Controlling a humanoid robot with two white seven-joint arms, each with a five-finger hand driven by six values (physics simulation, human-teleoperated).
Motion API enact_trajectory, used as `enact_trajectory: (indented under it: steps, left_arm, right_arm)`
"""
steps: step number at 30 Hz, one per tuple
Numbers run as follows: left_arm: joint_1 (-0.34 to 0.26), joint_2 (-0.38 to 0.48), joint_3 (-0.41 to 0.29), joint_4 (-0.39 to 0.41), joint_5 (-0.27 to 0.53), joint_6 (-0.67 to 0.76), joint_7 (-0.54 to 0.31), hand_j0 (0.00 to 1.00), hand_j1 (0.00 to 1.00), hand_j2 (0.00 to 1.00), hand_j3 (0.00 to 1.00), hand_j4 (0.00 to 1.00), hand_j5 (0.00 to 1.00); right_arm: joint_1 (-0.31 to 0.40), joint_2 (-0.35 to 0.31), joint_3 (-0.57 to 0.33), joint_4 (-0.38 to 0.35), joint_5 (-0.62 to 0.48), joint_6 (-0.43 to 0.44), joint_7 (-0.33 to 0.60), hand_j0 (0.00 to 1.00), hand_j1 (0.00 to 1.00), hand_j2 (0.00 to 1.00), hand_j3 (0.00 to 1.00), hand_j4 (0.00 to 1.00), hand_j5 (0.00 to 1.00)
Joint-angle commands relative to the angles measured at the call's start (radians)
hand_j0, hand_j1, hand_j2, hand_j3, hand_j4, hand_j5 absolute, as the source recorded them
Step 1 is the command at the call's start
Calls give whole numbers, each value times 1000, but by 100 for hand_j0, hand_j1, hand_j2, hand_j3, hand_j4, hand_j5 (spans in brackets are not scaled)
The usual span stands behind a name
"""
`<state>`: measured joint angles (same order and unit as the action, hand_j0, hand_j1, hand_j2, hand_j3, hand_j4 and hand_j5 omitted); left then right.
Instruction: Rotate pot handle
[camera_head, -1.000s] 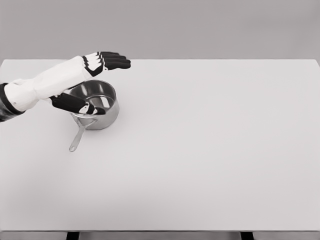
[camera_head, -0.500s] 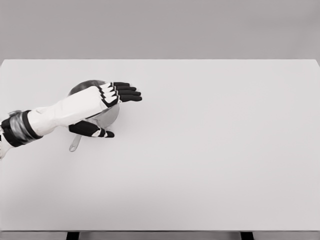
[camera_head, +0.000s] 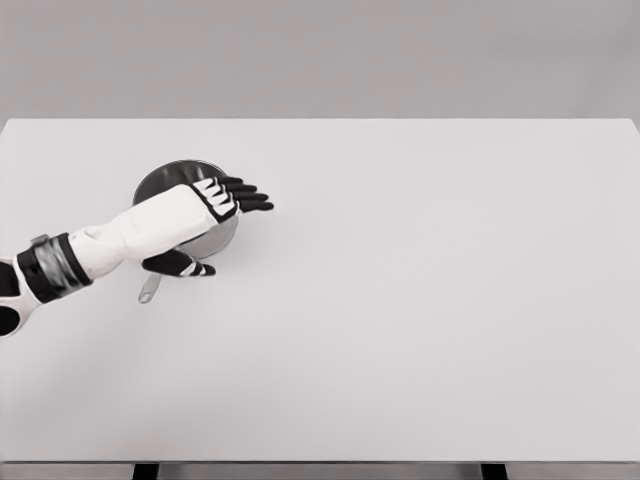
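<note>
The pot (camera_head: 165, 178) stands on the table (camera_head: 420, 300) at the left, toward the far edge; only its rim and part of its wall show, the rest being covered by the arm. The handle (camera_head: 149, 290) projects from the pot toward 7 o'clock; only its tip is visible below the forearm. The left hand (camera_head: 205, 205) lies over the pot; its fingers (camera_head: 245, 197) are extended and held close together, pointing toward 3 o'clock; the thumb (camera_head: 180, 266) reaches out separately on the near side, close to the base of the handle; contact there cannot be confirmed. Nothing is visibly grasped. The right arm is not in view. Assessment: the hand is positioned at the pot, but no hold on the handle is evident; the rotation appears largely outstanding.
</note>
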<state>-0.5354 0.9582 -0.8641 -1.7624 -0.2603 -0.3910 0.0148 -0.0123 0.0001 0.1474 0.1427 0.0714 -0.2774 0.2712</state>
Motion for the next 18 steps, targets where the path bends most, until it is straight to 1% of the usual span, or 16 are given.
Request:
enact_trajectory:
  steps: [1, 3, 5, 12, 15, 16, 18]
  left_arm:
    - [0, -4, 5, 0, 1, 38, -1, 100, 100, 100, 100, 100, 100]
    - [0, -6, 5, 0, 0, 78, 1, 100, 100, 100, 100, 100, 100]
    - [6, -39, 7, -2, -1, 106, 8, 100, 100, 100, 100, 100, 100]
    - [31, -32, 7, 0, -11, 110, 8, 100, 100, 100, 100, 100, 100]
    - [49, -29, 8, -2, -22, 143, 8, 100, 100, 100, 100, 100, 100]
    - [52, -29, 13, -2, -22, 146, 8, 100, 100, 100, 100, 100, 100]
    - [77, -35, 45, -2, -22, 146, 8, 100, 100, 100, 100, 100, 100]
  right_arm:
    - [0, 0, 0, 0, 1, 0, 0, 100, 100, 100, 100, 100, 100]
    - [0, 0, 0, 0, -1, 0, 0, 100, 100, 100, 100, 100, 100]
    - [0, 0, 0, 0, 1, 0, 0, 100, 100, 100, 100, 100, 100]
    - [0, 0, 0, 0, -1, 0, 0, 100, 100, 100, 100, 100, 100]
    - [0, 0, 0, 0, 1, 0, 0, 100, 100, 100, 100, 100, 100]
    - [0, 0, 0, 0, 1, 0, 0, 100, 100, 100, 100, 100, 100]
    - [0, 0, 0, 0, 1, 0, 0, 100, 100, 100, 100, 100, 100]
